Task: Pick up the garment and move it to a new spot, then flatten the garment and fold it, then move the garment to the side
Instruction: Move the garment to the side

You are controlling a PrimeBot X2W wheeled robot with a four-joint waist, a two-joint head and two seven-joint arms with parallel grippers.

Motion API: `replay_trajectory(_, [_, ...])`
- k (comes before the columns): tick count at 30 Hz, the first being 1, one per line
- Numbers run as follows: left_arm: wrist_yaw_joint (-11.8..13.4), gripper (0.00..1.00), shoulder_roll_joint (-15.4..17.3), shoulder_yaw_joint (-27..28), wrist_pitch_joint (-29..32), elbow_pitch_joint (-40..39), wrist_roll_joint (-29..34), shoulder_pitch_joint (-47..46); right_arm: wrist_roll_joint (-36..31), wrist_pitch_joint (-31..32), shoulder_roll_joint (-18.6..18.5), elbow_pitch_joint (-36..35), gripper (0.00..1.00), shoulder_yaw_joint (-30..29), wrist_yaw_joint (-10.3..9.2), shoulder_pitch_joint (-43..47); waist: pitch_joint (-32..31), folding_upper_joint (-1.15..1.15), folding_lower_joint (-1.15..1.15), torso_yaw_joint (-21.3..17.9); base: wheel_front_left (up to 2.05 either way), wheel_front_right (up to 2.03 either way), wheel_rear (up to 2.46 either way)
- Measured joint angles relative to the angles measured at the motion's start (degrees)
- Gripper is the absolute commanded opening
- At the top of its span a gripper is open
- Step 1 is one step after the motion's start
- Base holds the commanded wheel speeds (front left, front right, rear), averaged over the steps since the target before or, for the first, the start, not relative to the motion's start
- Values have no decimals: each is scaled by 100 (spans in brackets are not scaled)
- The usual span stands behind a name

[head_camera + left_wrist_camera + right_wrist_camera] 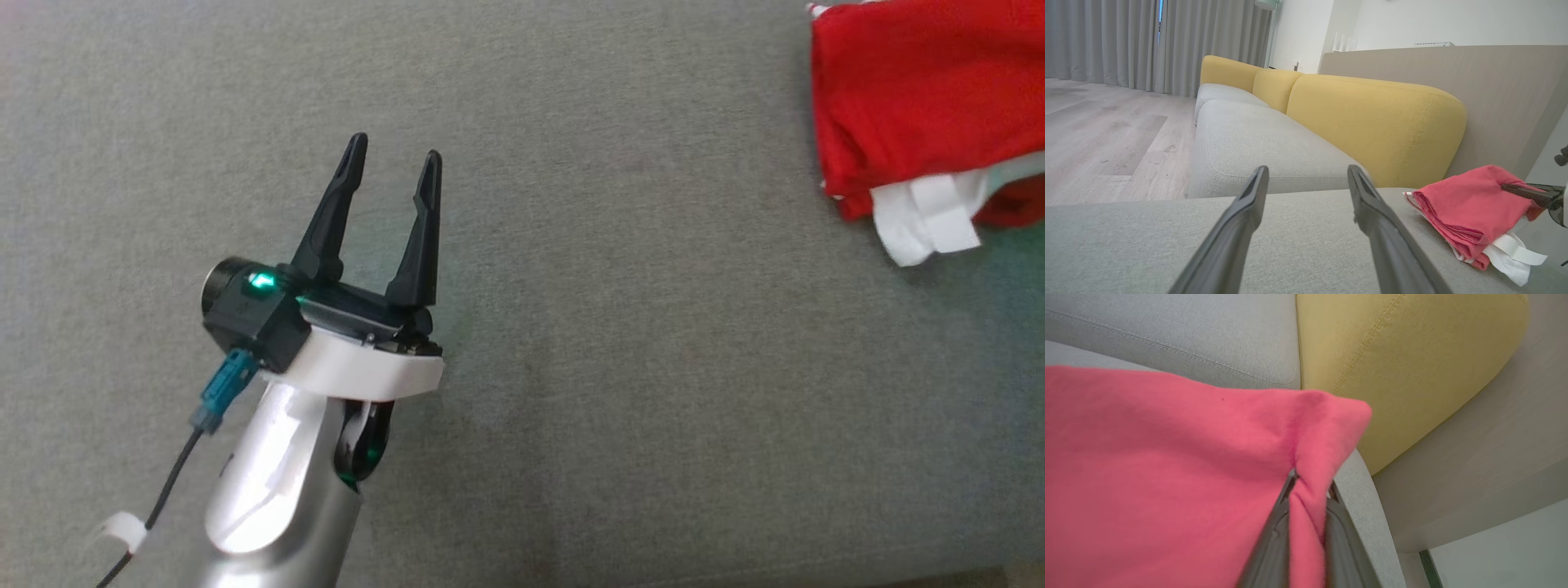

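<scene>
Garment (914,98) | pinched in right hand (1310,486) | well apart from left hand (395,151)

Silver forearm (269,482), white wrist collar (367,377), black camera block (245,310), teal connector (222,396), tapered black fingers (331,216)

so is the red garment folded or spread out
Folded: the red garment sits as a compact bundle, stacked layer edges along its side, white trim poking out, and the right pincer shut on one corner.

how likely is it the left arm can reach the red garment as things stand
Probably yes: just bare grey cushion lies between the open left tool and the red garment off to its right, where the right tool grips it.
</scene>
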Motion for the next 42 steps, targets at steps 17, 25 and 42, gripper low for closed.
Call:
replay_trajectory(17, [0,100,27,565,0,32,8,182,-304,-708,1165,-439,100,-759,0,81,-689,0,-2,-2,0,0,0])
replay_trajectory(25, [0,100,-9,1143,0,73,90,759,471,-808,2012,-1503,100,-642,0,851,-1336,0,-2,2,0,0,0])
replay_trajectory(42, [0,100,-22,1483,1,176,5,2000,1278,-909,2727,-2795,100,-524,0,3779,-1977,0,-2,173,0,0,0])
